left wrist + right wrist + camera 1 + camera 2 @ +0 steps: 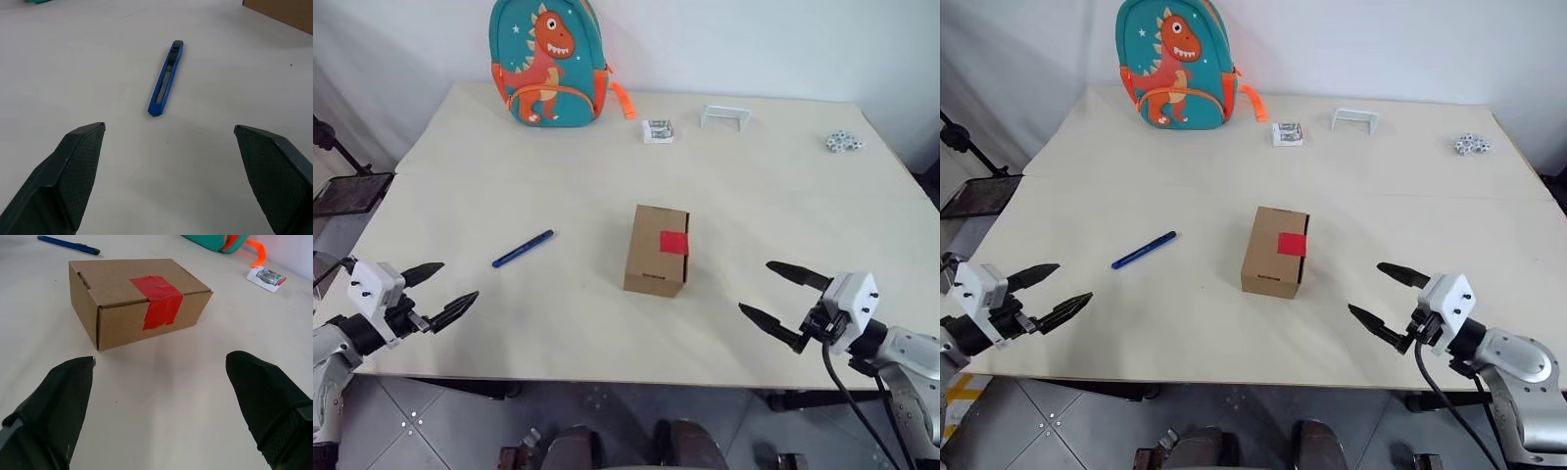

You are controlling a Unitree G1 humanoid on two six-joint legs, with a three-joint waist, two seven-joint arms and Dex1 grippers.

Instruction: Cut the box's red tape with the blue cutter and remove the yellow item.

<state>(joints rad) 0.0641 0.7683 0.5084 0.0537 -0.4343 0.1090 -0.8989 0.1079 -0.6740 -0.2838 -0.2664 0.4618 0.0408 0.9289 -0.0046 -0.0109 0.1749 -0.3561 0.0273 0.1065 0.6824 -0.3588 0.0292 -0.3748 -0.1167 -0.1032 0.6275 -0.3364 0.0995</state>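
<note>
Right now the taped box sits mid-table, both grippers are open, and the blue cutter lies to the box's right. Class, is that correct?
Not quite. The blue cutter lies to the left of the box, as the left eye view shows. The box is mid-table, and the left gripper and right gripper are open.

The box (pixel 657 251) is plain brown cardboard. The red tape (pixel 674 242) on it is bright red and unpatterned. The blue cutter (pixel 523 249), left of the box, is dark blue with a black slider. The table (pixel 509 157) is pale cream. The backpack (pixel 548 64), beyond the box, is teal with white stars, an orange dinosaur print and orange straps. Gripper fingers (pixel 785 272) are black on white housings.
</note>
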